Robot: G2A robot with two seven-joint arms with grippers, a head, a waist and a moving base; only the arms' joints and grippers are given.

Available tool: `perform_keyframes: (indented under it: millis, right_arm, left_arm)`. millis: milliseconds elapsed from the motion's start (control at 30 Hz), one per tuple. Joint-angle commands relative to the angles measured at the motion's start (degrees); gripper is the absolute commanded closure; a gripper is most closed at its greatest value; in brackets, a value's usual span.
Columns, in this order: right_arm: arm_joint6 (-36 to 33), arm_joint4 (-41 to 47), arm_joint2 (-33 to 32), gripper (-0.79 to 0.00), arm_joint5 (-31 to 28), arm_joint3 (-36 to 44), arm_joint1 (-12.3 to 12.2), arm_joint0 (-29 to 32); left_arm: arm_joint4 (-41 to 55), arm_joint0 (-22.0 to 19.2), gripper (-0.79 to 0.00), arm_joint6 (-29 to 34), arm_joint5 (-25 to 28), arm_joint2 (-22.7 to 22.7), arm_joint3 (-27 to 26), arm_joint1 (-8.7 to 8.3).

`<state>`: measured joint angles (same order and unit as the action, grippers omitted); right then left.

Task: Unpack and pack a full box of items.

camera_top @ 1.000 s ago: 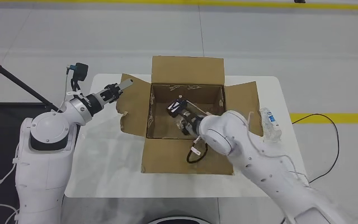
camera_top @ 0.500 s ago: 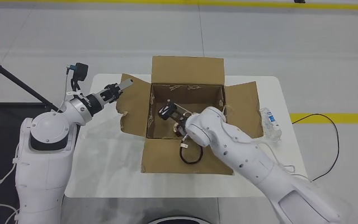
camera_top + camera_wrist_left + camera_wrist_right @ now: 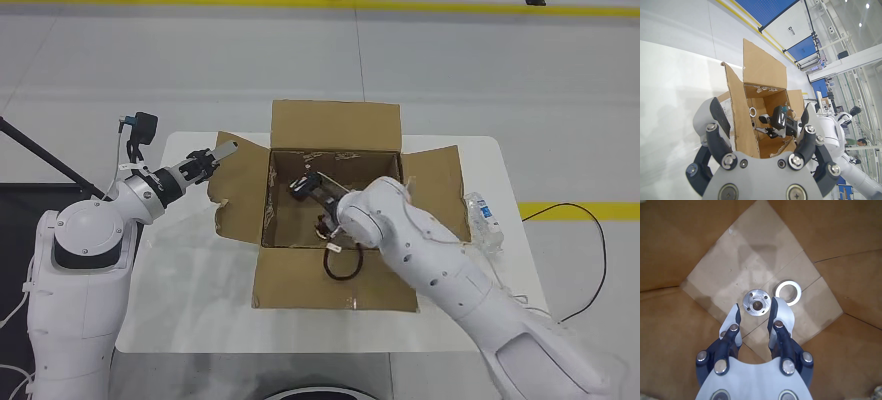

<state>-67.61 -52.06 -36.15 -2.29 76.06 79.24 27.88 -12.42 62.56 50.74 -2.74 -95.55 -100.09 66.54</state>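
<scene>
White worktop [image 3: 190,290] carries one brown cardboard box [image 3: 300,285], set toward its far edge with all four flaps folded outward. The right arm leans in over the box's near right rim, and the right gripper [image 3: 755,303] hangs low inside, pointing at the floor with its pincer spread apart and gripping nothing. From the left wrist view it shows deep in the box [image 3: 762,125]. The left gripper [image 3: 761,108] sits outside, at the outer edge of the box's left flap near the worktop's far left corner [image 3: 222,150]. Its pincer is wide apart and empty. The torn flap edge runs between its fingers, but whether they touch the cardboard cannot be told. One clear plastic packet [image 3: 483,220] with a blue-and-white label lies at the worktop's right edge, just beside the right flap. The box holds two metal parts, both flat on its floor and hidden under the arm from above. One is a round flange [image 3: 756,302] with a raised hub and small holes, lying between the right fingertips. The other is a plain ring [image 3: 788,291], just beside the flange and apart from it, partly covered by one finger.
</scene>
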Motion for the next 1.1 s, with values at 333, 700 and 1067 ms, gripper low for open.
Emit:
perform_keyframes:
  millis: [333,700,1067]
  right_arm:
    - [-6.3,-4.0,-28.4,-0.486,-4.8,30.8,-8.5,18.5]
    - [-3.6,-3.4,-61.1,-0.582,-3.5,30.3,-12.5,26.7]
    - [-6.8,-6.1,-61.6,-0.6,-11.1,-4.8,-14.4,15.6]
  left_arm:
    - [0.0,0.0,-0.785,0.0,0.0,0.0,0.0,0.0]
    - [0.0,0.0,-0.785,0.0,0.0,0.0,0.0,0.0]
    - [0.0,0.0,-0.785,0.0,0.0,0.0,0.0,0.0]
